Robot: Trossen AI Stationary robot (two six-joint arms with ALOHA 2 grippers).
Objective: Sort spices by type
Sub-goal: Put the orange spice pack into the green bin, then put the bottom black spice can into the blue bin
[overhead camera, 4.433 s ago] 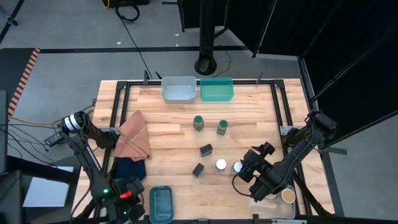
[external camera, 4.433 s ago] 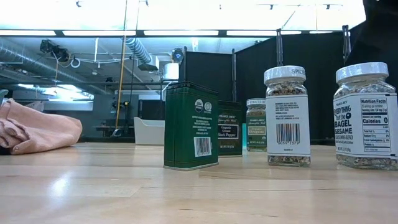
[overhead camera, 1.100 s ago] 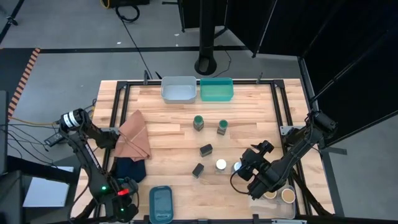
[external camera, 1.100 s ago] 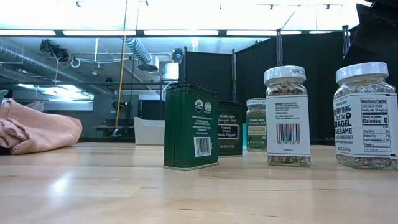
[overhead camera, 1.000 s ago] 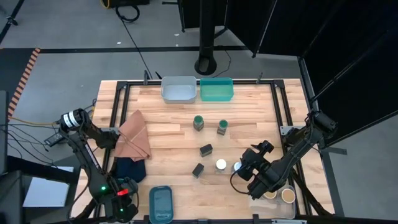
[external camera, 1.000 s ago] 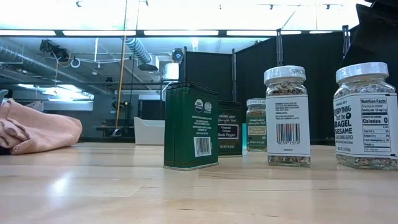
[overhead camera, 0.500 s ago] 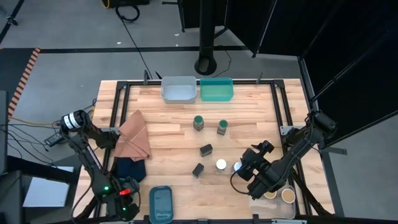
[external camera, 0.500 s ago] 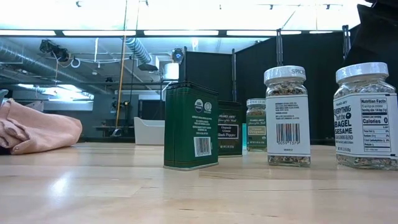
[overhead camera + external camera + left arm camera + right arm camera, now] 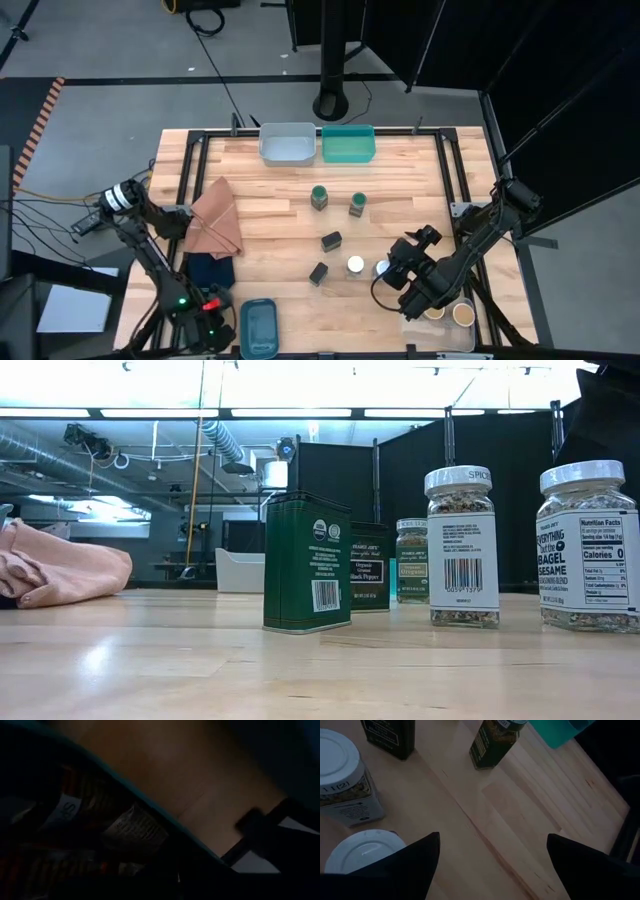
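Note:
On the table stand two green-lidded jars, two small dark boxes and two white-lidded jars. My right gripper hangs open just right of the second white-lidded jar, whose lid shows beside one finger, with bare wood between the fingers. My left gripper, shut, hangs at the near left beside a teal bin. In the dim left wrist view, labelled packets lie inside another bin's rim.
A brown cloth and a dark blue cloth lie at the left. A grey bin and a teal bin stand at the far edge. Two tan-topped jars sit at the near right corner.
My left gripper has gone a little toward the table's right edge and down, closer to the teal bin at the near edge. It has stayed shut.

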